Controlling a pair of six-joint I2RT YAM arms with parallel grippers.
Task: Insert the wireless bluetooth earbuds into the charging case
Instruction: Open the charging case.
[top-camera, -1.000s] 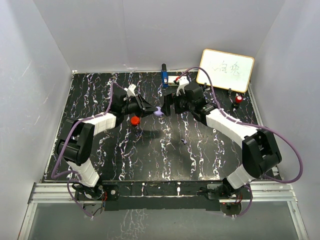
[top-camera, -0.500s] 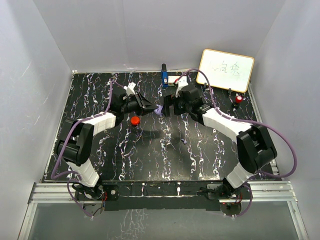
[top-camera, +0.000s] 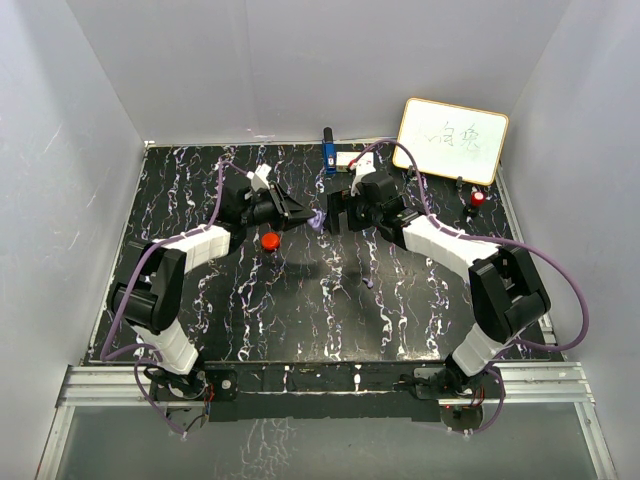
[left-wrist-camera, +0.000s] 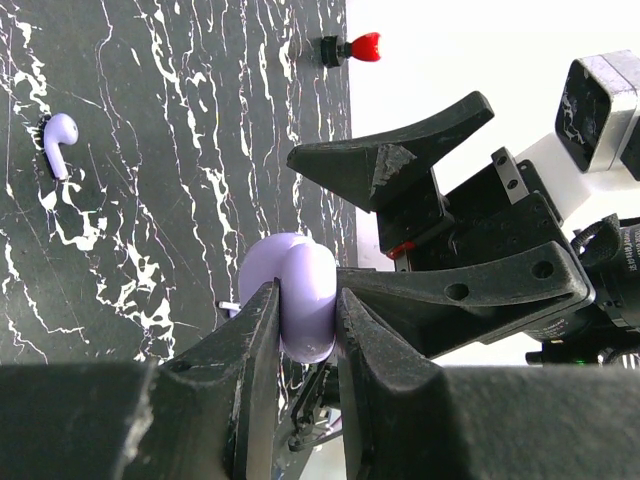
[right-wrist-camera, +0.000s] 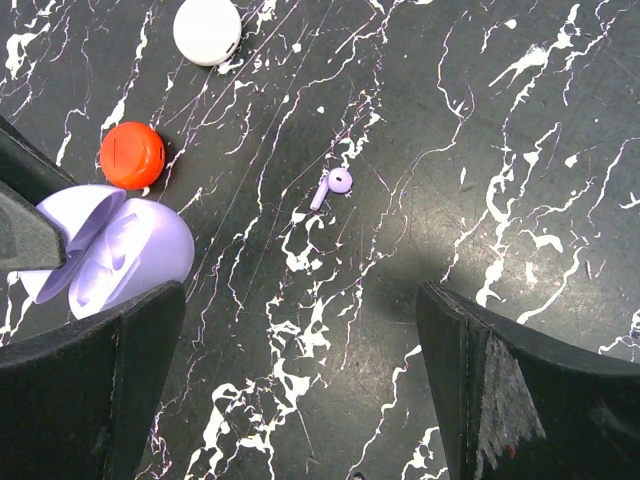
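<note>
My left gripper (top-camera: 310, 220) is shut on the lavender charging case (top-camera: 319, 221) and holds it above the table; in the left wrist view the case (left-wrist-camera: 298, 268) is pinched between the gripper's (left-wrist-camera: 306, 312) jaws. In the right wrist view the case (right-wrist-camera: 120, 252) looks open, with its lid to the left. My right gripper (top-camera: 338, 214) is open and empty, right beside the case, its left finger (right-wrist-camera: 90, 390) just under it. One lavender earbud (top-camera: 369, 284) lies on the table; it also shows in the right wrist view (right-wrist-camera: 335, 183) and the left wrist view (left-wrist-camera: 58, 143).
A red puck (top-camera: 269, 240) lies under the left arm and a white puck (right-wrist-camera: 206, 31) lies beyond it. A whiteboard (top-camera: 451, 139) leans at the back right with a red-capped object (top-camera: 478, 198) near it. A blue object (top-camera: 327, 150) stands at the back wall.
My right gripper has moved down a little, beside the case. My left gripper has stayed in place with the case still in it.
</note>
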